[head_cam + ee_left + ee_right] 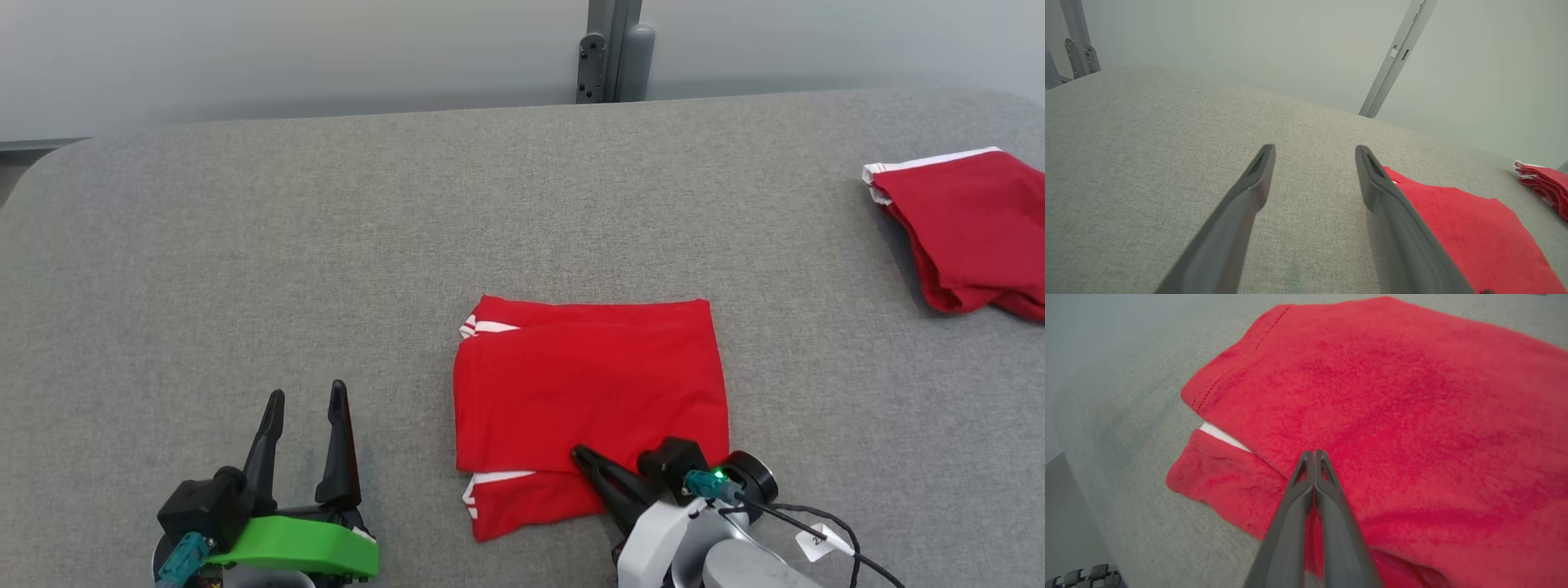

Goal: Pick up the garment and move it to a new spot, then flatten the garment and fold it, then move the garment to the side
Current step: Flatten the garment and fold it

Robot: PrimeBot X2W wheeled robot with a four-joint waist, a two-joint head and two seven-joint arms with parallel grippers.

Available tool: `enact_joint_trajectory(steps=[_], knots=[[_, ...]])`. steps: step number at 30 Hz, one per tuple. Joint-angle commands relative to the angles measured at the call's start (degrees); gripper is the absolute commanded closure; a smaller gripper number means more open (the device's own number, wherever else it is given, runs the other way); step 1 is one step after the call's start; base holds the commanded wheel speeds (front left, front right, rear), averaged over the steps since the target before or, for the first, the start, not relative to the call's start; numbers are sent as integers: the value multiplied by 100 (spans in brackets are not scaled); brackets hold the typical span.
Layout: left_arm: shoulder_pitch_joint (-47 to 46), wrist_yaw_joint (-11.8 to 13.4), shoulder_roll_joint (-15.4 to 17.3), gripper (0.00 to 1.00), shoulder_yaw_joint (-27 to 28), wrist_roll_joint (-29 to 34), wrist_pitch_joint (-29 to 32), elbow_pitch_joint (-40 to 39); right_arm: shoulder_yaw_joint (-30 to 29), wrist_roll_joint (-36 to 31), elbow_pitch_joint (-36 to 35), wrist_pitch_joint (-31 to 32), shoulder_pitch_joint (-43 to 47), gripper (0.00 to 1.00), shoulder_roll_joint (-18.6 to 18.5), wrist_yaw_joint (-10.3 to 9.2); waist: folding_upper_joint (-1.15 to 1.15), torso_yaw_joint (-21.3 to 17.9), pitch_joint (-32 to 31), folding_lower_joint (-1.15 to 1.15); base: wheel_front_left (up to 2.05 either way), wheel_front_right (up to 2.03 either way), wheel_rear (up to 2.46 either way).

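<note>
Garment [588,392]: red knit cloth, folded into a roughly square flat packet. It lies mid-table toward the near edge, and the top face is smooth with a couple of shallow creases. White trim shows at its left edge in two spots, at the upper corner and at the lower step where the top layer ends and an under-flap sticks out toward the robot. The right wrist view shows the surface [1392,396] as fuzzy, with a dotted stitch line along the hem and a white sliver in the gap between the layers. Right gripper [578,452] is closed, its long dark fingers pressed tip to tip [1314,453] and angled over the garment's near edge by that layer step. I can't tell whether any cloth is pinched between the tips. Left gripper [307,392] is spread open, its fingers tapered, matte dark and well apart [1314,151]. It sits over bare table to the left of the garment, not touching it; in the left wrist view the red edge [1466,228] sits just beside its right finger. A green plastic shell [302,547] sits on that wrist, and a white tag on a black cable [820,541] sits by the right wrist. Table [245,245]: grey woven fabric cover with rounded far corners. Second red garment [971,229] lies far right, well apart, more loosely folded, with a white band on its far edge. A grey metal post [612,49] stands behind the table against a pale wall.
</note>
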Motion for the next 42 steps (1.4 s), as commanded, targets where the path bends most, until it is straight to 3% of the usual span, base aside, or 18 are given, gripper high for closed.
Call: enact_joint_trajectory(steps=[1, 5, 11, 12, 13, 14, 15, 16, 17, 28, 42], knots=[[-28, -12, 5, 0, 13, 39, -14, -3, -17, 46, -98, -15, 19, 100, -42, 0, 0, -59, 0, 0, 0, 0, 0], [-19, -19, 6, 0, 27, 67, -14, -11, -370, 73, -558, -15, -55, 100, -75, 0, 0, -175, -21, 0, 0, 0, 0], [-127, -41, 52, 0, -10, 171, -14, -11, -1569, -202, -1581, -15, 215, 100, -59, 0, 0, -330, -78, 0, 0, 0, 0], [-145, -45, 60, 0, -21, 177, -14, -14, -1800, -255, -1744, -15, 274, 95, -47, 0, 0, -351, -88, 0, 0, 0, 0], [-155, -41, 69, 0, -24, 190, -14, -8, -2024, -309, -1884, -15, 333, 78, -31, 0, 0, -372, -100, 0, 0, 0, 0], [-171, -31, 71, 0, -23, 208, -13, -3, -2235, -384, -2038, -15, 391, 55, -11, 0, 0, -395, -114, 0, 0, 0, 0], [-192, -29, 76, 0, -24, 221, -9, 4, -2417, -445, -2162, -15, 463, 27, 6, 0, 0, -415, -125, 0, 0, 0, 0], [-208, -25, 74, 0, -9, 241, -8, 6, -2591, -488, -2259, -15, 545, 6, 29, 0, 0, -435, -137, 0, 0, 0, 0], [-206, -16, 71, 0, -9, 259, -8, 6, -2731, -540, -2361, -15, 607, 2, 48, 0, 0, -451, -149, 0, 0, 0, 0], [66, 91, 20, 0, 97, 263, -8, -176, -3638, -624, -2861, -15, 1301, 0, 151, 0, 0, -522, -244, 0, 0, 0, 0], [296, 22, 2, 0, 264, 636, -8, -226, -3647, -561, -2962, -15, 1489, 0, 159, 0, 0, -474, -310, 0, 0, 0, 0]])
